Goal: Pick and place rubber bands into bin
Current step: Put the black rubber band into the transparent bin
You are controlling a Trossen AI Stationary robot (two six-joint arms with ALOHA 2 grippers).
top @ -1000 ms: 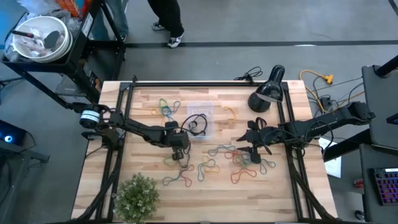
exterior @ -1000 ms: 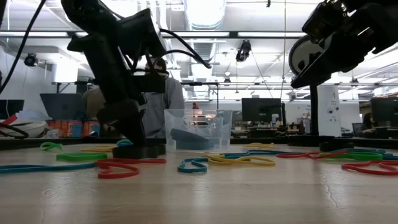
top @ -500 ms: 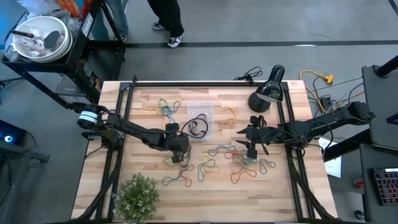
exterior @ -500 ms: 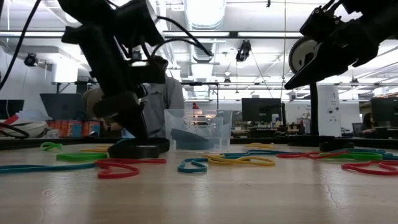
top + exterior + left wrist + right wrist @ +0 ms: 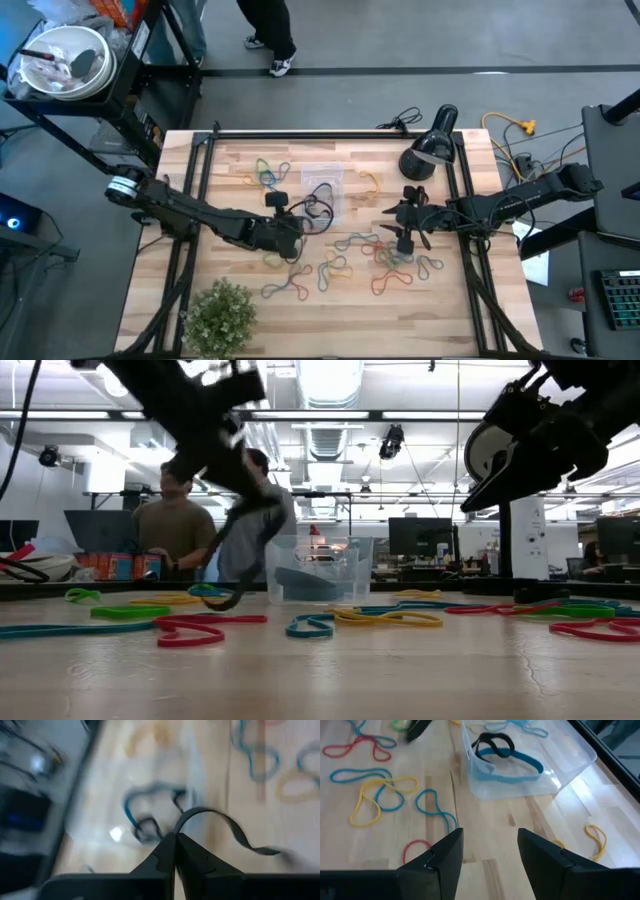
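Your wooden worktop (image 5: pixel 240 330) stands in an open workshop with desks and monitors behind it, and two people stand beyond its far edge in the low view. The clear bin (image 5: pixel 322 190) sits near the middle of the worktop toward the far side, and it already contains a black band and a blue band (image 5: pixel 512 757). Loose rubber bands (image 5: pixel 345 262) in red, yellow, blue and green lie scattered across the near half, with a smaller cluster (image 5: pixel 268 173) beside the bin's left. Your left gripper (image 5: pixel 175 840) is raised above the worktop just left of the bin, its fingers pressed together on a black rubber band (image 5: pixel 225 827) that hangs down from them, its lower end at the worktop in the low view. Your right gripper (image 5: pixel 490 847) hovers to the right of the bin, above the scattered bands, its fingers spread apart and holding nothing. A small potted plant (image 5: pixel 220 315) sits at the near left corner.
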